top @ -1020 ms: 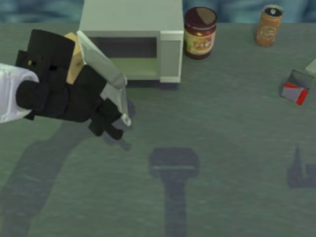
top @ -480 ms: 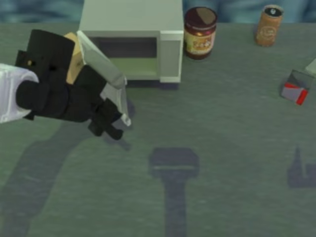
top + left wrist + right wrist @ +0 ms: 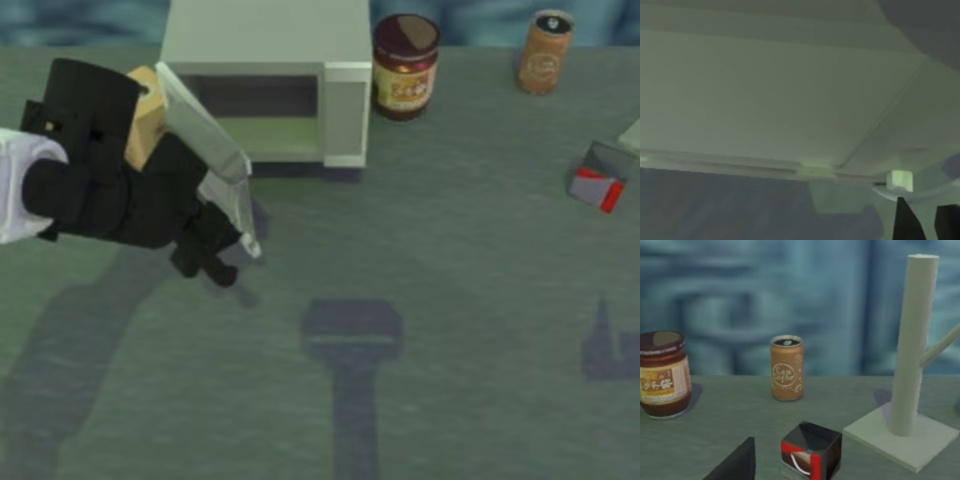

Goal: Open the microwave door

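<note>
The light grey-white microwave stands at the back of the table, left of centre, its cavity showing. The microwave door is swung out on its left hinge, angling toward the table's front. My left gripper is at the door's free edge, shut on it. In the left wrist view the door fills most of the picture, and my left gripper has two dark fingertips straddling the door's pale edge. Only a dark edge of my right gripper shows, in its own wrist view.
A tan wooden block sits left of the microwave, behind the door and my arm. A brown-lidded jar stands right of the microwave. Farther right are an orange can, a red-and-black box and a white post rack.
My left arm has drawn a little to the left and toward the front, and the door's free edge has followed it, swinging slightly wider. Nothing else moved.
</note>
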